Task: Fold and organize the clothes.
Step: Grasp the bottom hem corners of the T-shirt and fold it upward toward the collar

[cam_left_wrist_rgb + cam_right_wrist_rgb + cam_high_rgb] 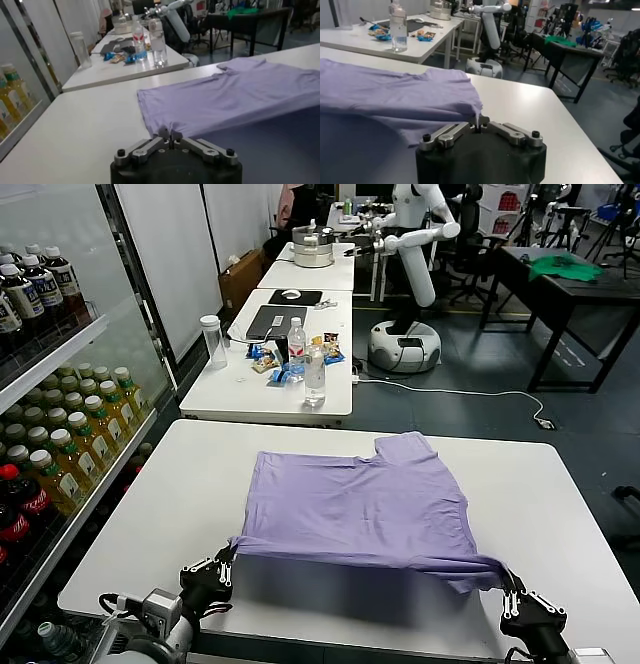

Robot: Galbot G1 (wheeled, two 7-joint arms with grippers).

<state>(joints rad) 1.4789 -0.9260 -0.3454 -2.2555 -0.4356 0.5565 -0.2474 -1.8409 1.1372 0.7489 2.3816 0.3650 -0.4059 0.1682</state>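
Note:
The lavender T-shirt lies spread on the white table, its near edge lifted off the surface and casting a shadow beneath. My left gripper is shut on the shirt's near left corner. At the near right, my right gripper is shut on the other near corner. The far part of the shirt still rests flat on the table, one sleeve pointing away from me. The print is not visible.
A second white table stands behind with water bottles, snacks and a laptop. A drinks shelf lines the left side. A dark table with a green cloth and another robot stand far back right.

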